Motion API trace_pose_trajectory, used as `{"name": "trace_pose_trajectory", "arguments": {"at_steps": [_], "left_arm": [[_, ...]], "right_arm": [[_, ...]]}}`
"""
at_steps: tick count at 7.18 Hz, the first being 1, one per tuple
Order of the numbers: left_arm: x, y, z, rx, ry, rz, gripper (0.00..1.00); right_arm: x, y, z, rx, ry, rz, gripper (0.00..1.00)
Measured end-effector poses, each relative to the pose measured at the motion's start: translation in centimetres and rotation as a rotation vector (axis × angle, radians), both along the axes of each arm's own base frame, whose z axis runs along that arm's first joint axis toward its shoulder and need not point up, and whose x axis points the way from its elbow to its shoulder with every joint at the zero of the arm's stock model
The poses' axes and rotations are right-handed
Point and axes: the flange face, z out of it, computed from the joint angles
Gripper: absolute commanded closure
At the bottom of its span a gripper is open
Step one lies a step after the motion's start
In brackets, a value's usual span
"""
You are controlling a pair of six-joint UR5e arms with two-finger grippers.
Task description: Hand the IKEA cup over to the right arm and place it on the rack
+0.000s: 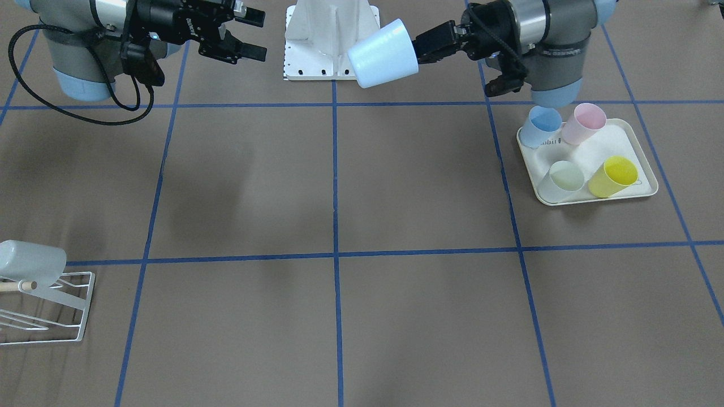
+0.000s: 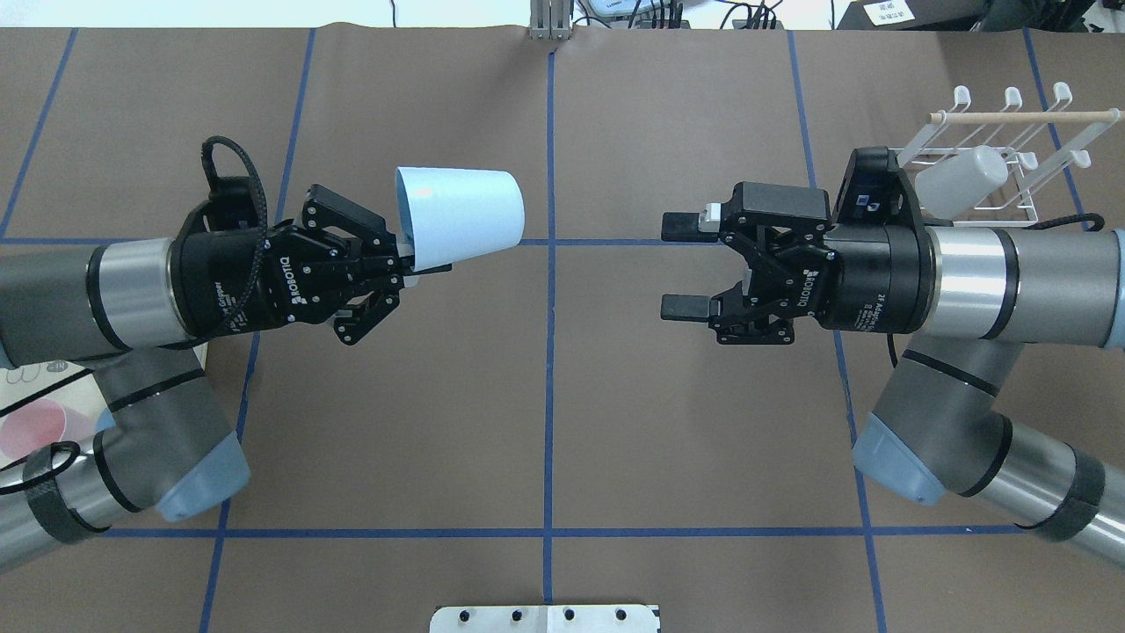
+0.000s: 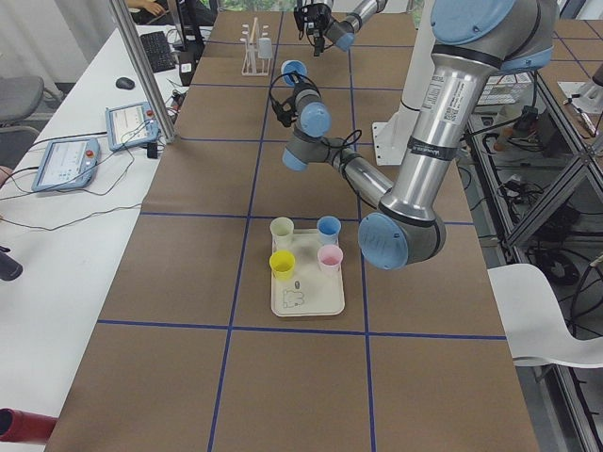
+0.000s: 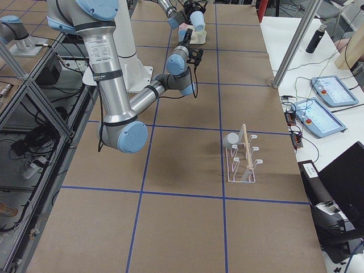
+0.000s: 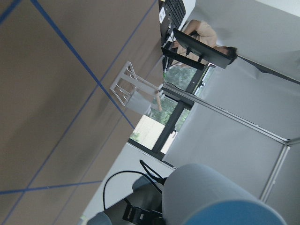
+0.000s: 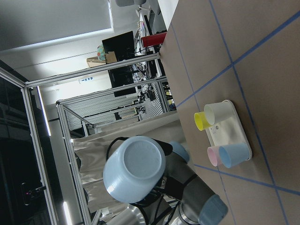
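Observation:
My left gripper (image 2: 409,264) is shut on the rim of a light blue IKEA cup (image 2: 461,218), held on its side above the table with its base pointing at my right gripper (image 2: 681,266). The right gripper stands open a short gap away, level with the cup and with nothing between its fingers. In the front-facing view the cup (image 1: 384,53) hangs between the left gripper (image 1: 421,48) and the open right gripper (image 1: 254,35). The right wrist view looks straight at the cup's base (image 6: 136,168). The white wire rack (image 2: 1011,158) stands far right, behind the right arm.
A grey-white cup (image 1: 31,263) hangs on one of the rack's (image 1: 56,305) white prongs. A cream tray (image 1: 594,150) on the robot's left holds a blue cup (image 1: 540,127), a pink cup (image 1: 585,123), a pale cup (image 1: 563,180) and a yellow cup (image 1: 613,176).

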Motion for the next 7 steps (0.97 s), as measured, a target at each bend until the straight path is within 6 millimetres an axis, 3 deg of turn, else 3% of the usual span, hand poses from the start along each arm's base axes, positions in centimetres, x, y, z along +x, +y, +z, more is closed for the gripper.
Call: {"name": "trace_pose_trajectory", "arguments": {"at_steps": [2,6,7], "left_arm": [[2.6,2.4,-2.3,-0.001,0.068,0.06,1.0],[4.8,3.6,-4.9,-0.002,0.094,0.097,1.0],[5.1,3.7,-5.2,-0.005,0.088,0.1,1.0]], "right_arm": [[-1.2,0.7,-1.4,-0.014,-0.048,-0.018,0.01],[-2.3,1.6,-2.0,-0.022,-0.065,-0.038,0.02],[-2.6,1.8,-2.0,-0.03,-0.071,-0.035,0.14]]}}
